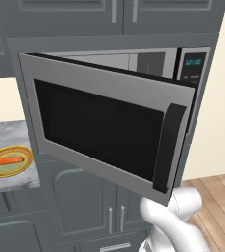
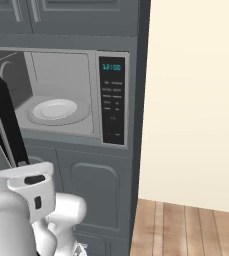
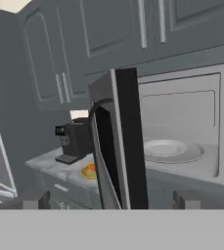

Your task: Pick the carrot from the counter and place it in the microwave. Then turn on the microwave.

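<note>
Small orange-red carrot (image 1: pixel 9 160) lies on round yellow-rimmed green-centred plate (image 1: pixel 23 168), on grey marble table (image 1: pixel 6 135) left of the stainless-steel microwave (image 1: pixel 192 66). Black-glass microwave door (image 1: pixel 104 128) hangs open; white turntable dish (image 2: pixel 55 109) inside, bare. Black coffee machine (image 3: pixel 74 139) sits on table. End effector (image 3: pixel 111 200) tips wide apart, probably released, grasping nothing.
</note>
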